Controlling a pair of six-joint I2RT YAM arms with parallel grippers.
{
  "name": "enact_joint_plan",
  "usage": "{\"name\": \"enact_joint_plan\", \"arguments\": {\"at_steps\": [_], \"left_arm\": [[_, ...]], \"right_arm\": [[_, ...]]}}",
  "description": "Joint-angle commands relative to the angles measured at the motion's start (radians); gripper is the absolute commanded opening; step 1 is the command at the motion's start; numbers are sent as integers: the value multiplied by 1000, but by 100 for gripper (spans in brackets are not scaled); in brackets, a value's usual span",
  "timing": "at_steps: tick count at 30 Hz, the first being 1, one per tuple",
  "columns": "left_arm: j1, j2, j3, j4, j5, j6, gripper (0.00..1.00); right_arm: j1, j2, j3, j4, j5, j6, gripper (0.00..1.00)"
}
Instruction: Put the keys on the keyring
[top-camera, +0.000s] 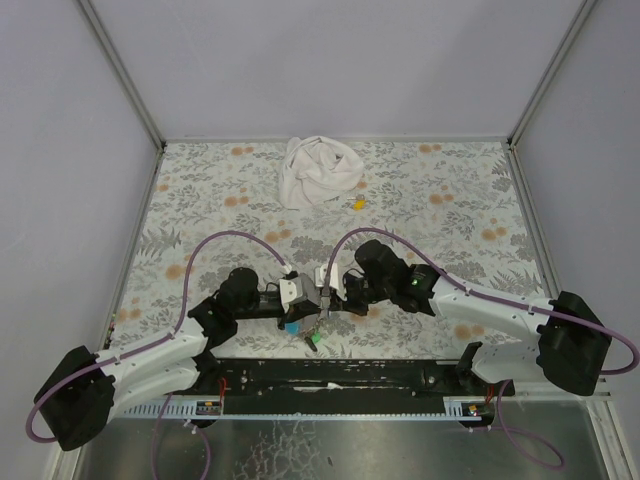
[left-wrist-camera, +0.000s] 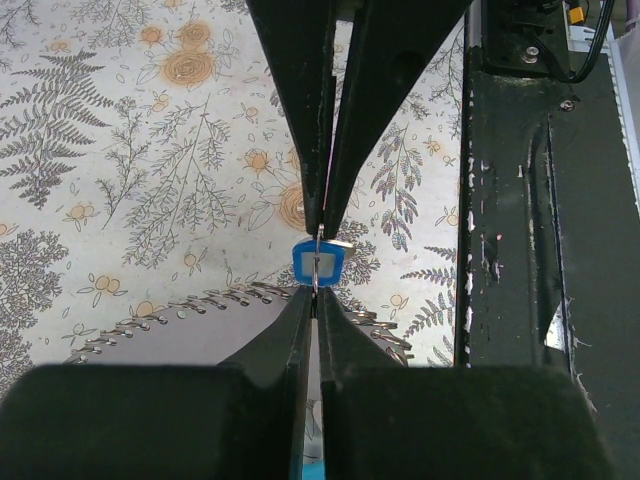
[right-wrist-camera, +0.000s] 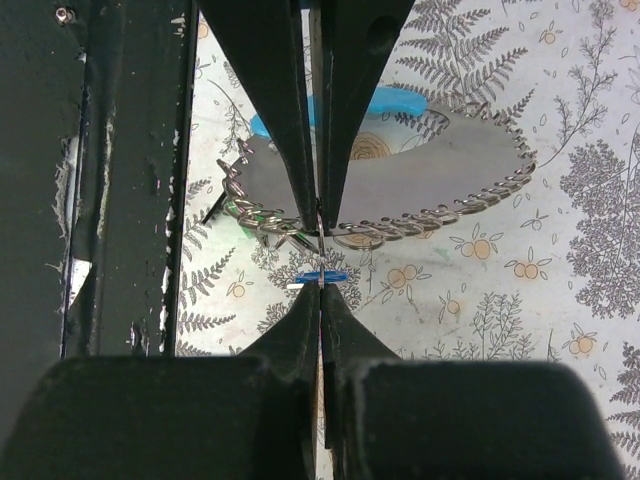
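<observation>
Shut tight at left claw (left-wrist-camera: 315, 295) and right claw (right-wrist-camera: 320, 286); cannot tell on what. Between tips, light, stiff, slippery blue-capped key (left-wrist-camera: 320, 262): take by the cap.

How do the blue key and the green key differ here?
Colour: the blue key has a blue cap, the green key a green one. Place: the blue key sits between the fingertips of the left gripper and right gripper; the green key lies off to the side, lower in the top view. Shared: both are small and close to the strap.
</observation>
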Motion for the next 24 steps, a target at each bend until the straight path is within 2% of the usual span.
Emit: {"name": "enact_joint_plan", "arguments": {"at_steps": [1, 24], "left_arm": [[1, 0, 33, 82, 19, 13, 0], [2, 8, 32, 100, 21, 4, 0]], "right_arm": [[4, 1, 47, -12, -10, -16, 0], [23, 7, 50, 11, 23, -9, 0]]}}
